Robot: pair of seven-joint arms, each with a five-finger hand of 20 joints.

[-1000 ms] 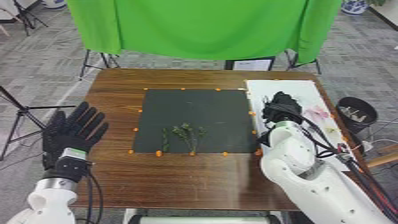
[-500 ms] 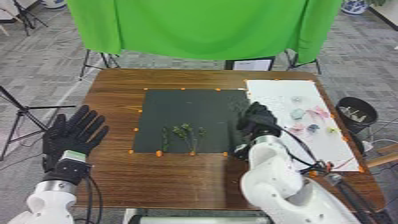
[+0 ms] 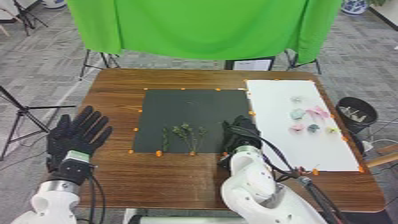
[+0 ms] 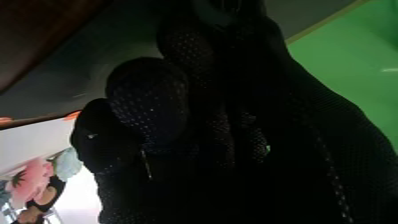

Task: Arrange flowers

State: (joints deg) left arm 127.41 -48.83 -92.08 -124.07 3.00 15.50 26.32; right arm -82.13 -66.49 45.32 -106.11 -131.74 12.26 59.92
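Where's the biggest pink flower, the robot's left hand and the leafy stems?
Biggest pink flower (image 3: 318, 113): head view, on its petals.
Left hand (image 3: 71, 144): head view, on its palm.
Leafy stems (image 3: 186, 128): head view, on the leaves.

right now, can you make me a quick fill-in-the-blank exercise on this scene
The stems lie on the near, not the ____, half of the mat.
The flowers lie on the sheet to the mat's ____.
The hand farther from the flowers is the robot's ____.
The cloth is ____.

far; right; left; green
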